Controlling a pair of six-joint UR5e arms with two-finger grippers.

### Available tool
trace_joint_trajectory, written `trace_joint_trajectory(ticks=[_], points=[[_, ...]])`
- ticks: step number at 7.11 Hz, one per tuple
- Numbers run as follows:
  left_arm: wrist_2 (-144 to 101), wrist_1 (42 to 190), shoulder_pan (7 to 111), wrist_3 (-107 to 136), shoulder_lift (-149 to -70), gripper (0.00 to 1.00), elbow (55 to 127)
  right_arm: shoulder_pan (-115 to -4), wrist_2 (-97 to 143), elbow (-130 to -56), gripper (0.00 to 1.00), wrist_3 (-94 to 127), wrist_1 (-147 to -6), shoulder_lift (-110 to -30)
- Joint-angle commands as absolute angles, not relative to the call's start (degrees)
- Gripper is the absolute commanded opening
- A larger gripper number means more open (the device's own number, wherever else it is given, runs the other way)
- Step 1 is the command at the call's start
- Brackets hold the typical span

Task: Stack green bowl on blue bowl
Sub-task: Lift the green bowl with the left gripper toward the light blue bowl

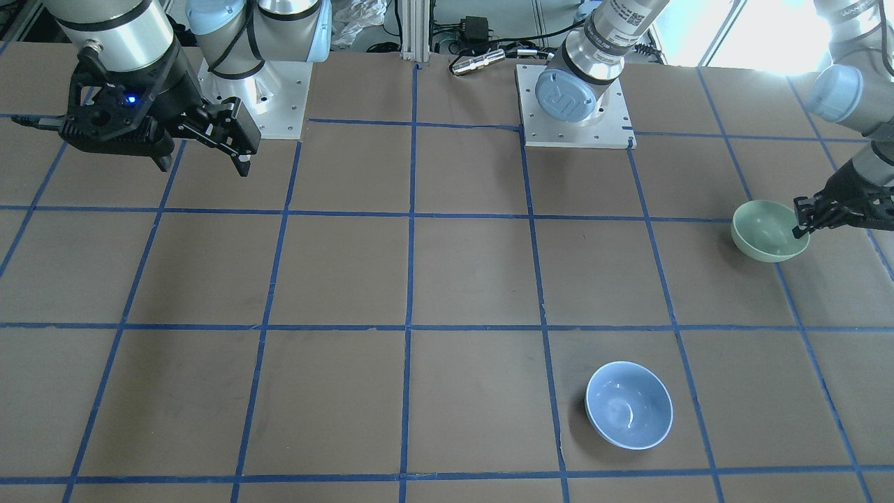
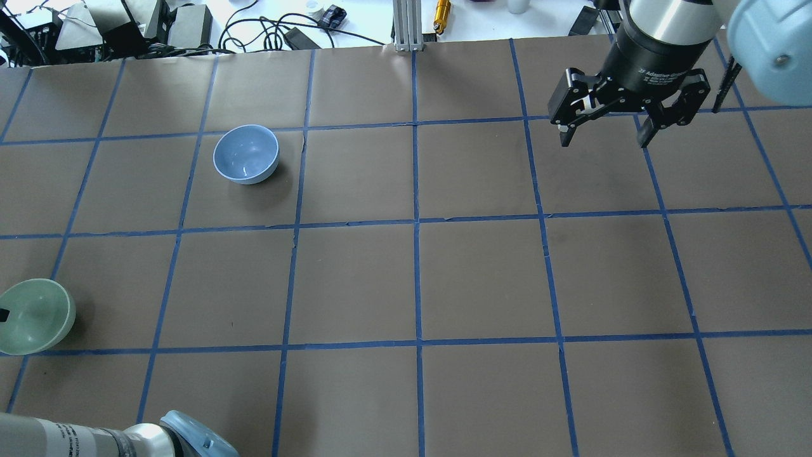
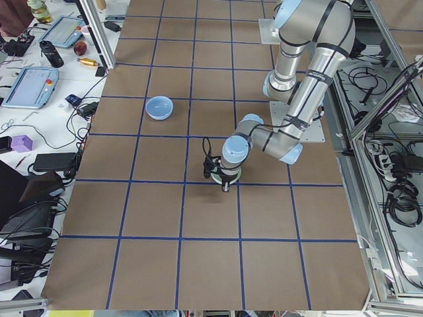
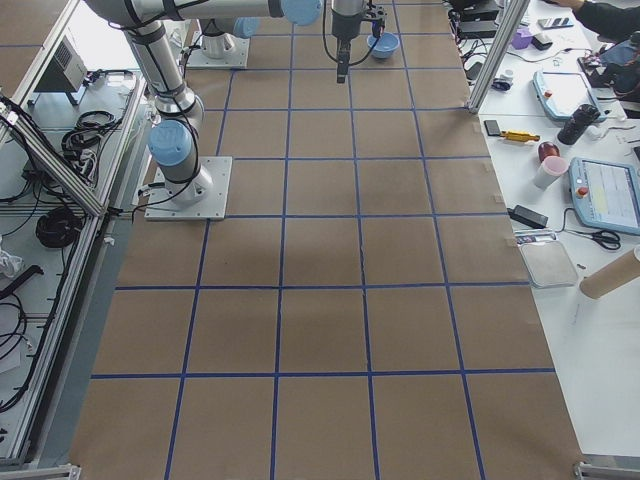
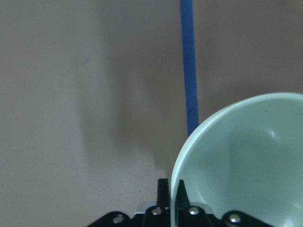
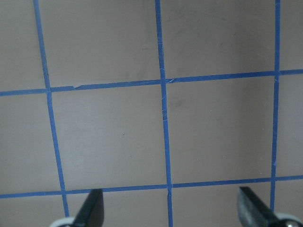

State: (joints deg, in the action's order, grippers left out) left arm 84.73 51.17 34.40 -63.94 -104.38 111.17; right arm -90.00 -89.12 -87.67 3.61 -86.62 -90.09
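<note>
The pale green bowl is well in from the table's edge, on my left side, and it also shows in the overhead view. My left gripper is shut on its rim, one finger inside and one outside. The left wrist view shows the green bowl tilted, with its rim pinched in the left gripper. I cannot tell whether it is clear of the table. The blue bowl stands upright and empty, far from it. My right gripper is open and empty, high over the far right of the table.
Brown table with a grid of blue tape lines. Cables, power bricks and small tools lie beyond the far edge. The two arm bases sit at the robot's side of the table.
</note>
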Motion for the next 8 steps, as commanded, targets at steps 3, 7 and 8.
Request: trace_joint_trajectory(ticks=[3,7,8], points=[[83.5,64.0,55.7,-38.2,-106.1,0.00,97.8,-90.0,-89.1,-87.7,1.00,3.7,-86.6,-90.1],[87.5,64.7,70.1,-17.6,-113.3,0.00,90.6,-90.0,-89.1,-87.7,1.00,3.7,-86.6,-90.1],[87.4,64.6,70.3,-17.3,-115.6,0.00,88.6,-90.0,-89.1,-87.7,1.00,3.7,-86.6,-90.1]])
